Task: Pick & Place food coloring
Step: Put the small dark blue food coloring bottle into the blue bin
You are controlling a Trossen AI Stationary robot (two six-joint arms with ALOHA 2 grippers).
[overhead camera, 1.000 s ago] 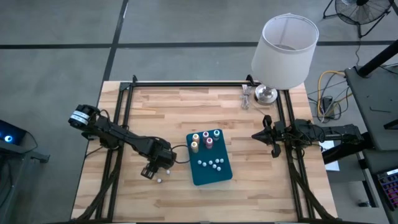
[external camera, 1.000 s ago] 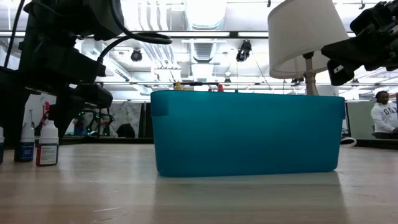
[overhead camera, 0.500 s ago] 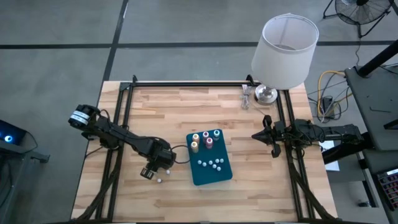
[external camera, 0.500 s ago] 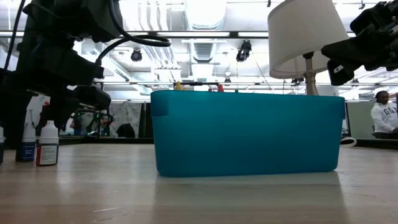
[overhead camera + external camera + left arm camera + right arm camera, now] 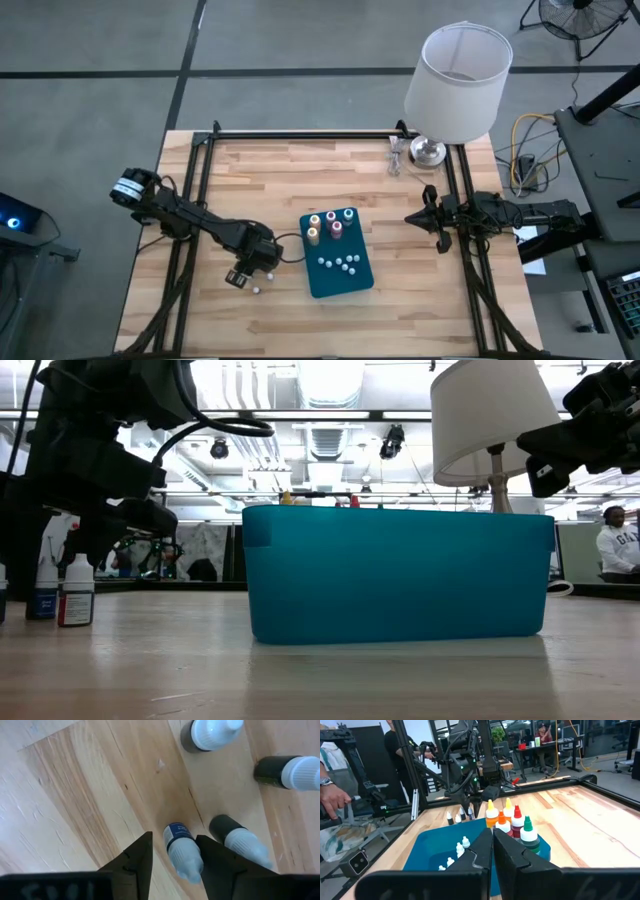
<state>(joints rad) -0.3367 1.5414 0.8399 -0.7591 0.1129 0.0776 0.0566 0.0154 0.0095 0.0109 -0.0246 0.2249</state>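
The food coloring is split up. Taller bottles (image 5: 330, 225) and small white-capped ones (image 5: 340, 263) stand in the teal tray (image 5: 345, 284). A few small bottles (image 5: 256, 290) stand on the wood left of the tray. My left gripper (image 5: 172, 857) is open above them and points down. Its fingers stand on either side of a blue-labelled bottle (image 5: 181, 851), and no contact shows. Three more small bottles (image 5: 239, 840) stand beside that one. My right gripper (image 5: 492, 851) is shut and waits at the table's right edge (image 5: 425, 215).
A white-shaded lamp (image 5: 455, 80) stands at the table's far right corner, with a small clear object (image 5: 397, 155) beside its base. Black frame rails (image 5: 300, 135) run along the table's edges. Bare wood lies near and far of the tray. A person's hand (image 5: 332, 795) shows beyond the table.
My left gripper has closed a little over the small bottles left of the tray. The bottles and tray have kept their places.
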